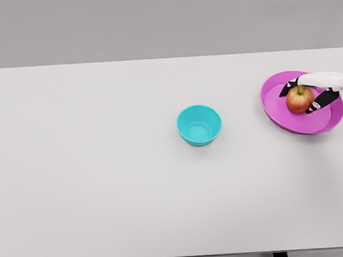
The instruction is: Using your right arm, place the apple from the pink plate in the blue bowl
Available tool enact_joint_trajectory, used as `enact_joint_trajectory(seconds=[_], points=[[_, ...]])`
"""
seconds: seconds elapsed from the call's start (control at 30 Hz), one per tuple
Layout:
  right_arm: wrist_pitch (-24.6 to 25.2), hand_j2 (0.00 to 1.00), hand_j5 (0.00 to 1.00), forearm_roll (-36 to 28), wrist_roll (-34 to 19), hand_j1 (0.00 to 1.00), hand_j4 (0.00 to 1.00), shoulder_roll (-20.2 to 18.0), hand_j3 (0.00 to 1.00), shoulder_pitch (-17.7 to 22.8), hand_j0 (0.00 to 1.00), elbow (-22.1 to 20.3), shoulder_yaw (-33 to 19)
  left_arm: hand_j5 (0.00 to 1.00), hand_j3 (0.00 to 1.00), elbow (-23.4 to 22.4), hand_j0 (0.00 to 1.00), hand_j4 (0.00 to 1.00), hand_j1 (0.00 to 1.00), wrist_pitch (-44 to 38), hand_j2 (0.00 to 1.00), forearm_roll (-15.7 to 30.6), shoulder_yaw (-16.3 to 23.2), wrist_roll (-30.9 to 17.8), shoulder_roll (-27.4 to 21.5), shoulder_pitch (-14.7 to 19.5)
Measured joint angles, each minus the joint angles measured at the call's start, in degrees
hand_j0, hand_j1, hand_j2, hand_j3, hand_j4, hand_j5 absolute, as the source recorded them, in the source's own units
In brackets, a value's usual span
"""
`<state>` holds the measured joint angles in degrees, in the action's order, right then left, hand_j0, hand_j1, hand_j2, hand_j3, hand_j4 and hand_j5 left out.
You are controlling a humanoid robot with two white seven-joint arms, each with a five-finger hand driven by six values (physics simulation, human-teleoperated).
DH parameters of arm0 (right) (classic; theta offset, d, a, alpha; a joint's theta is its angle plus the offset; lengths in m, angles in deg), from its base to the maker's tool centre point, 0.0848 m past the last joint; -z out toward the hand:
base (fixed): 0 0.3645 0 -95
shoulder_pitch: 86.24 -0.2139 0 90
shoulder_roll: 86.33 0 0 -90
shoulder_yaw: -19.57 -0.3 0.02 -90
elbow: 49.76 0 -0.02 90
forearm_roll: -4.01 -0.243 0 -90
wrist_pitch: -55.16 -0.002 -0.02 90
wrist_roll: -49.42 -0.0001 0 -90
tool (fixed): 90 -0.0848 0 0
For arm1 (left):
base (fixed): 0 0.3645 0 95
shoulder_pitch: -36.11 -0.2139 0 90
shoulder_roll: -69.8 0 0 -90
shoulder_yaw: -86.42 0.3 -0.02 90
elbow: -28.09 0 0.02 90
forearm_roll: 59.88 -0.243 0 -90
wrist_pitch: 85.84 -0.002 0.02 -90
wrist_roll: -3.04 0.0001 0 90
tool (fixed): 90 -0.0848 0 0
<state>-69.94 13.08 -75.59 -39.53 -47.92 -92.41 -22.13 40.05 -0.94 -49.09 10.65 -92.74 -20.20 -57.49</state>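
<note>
Early stage: round red apple (299,99) sits on the glossy pink plate (275,107) at table right, right hand (309,95) with dark fingers cupped around it, apparently gripping, lift and carry to empty blue bowl (199,125) not yet done.

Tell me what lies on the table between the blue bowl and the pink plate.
Nothing: in the head view the table is bare between the blue bowl and the pink plate, which holds the apple.

One apple (299,99), one plate (275,107), one bowl (199,125)
</note>
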Motion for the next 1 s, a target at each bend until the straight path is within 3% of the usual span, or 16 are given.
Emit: enact_joint_trajectory(seconds=[0.57, 1.0], points=[[0.0, 0.65, 0.65, -0.1, 0.0, 0.65, 0.65, -0.1, 0.65, -1.1, 0.65, -1.1, -0.7, 1.00, 1.00, 0.0, 1.00, 1.00, 1.00, 0.0, 1.00, 0.0, 0.0, 0.0, 0.0, 0.0], [-0.1, 0.65, 0.65, -0.2, 0.0, 0.65, 0.65, -0.6, 0.65, -1.5, 0.65, -11.2, -0.8, 1.00, 1.00, 0.0, 1.00, 1.00, 1.00, 0.0, 1.00, 0.0, 0.0, 0.0, 0.0, 0.0]])
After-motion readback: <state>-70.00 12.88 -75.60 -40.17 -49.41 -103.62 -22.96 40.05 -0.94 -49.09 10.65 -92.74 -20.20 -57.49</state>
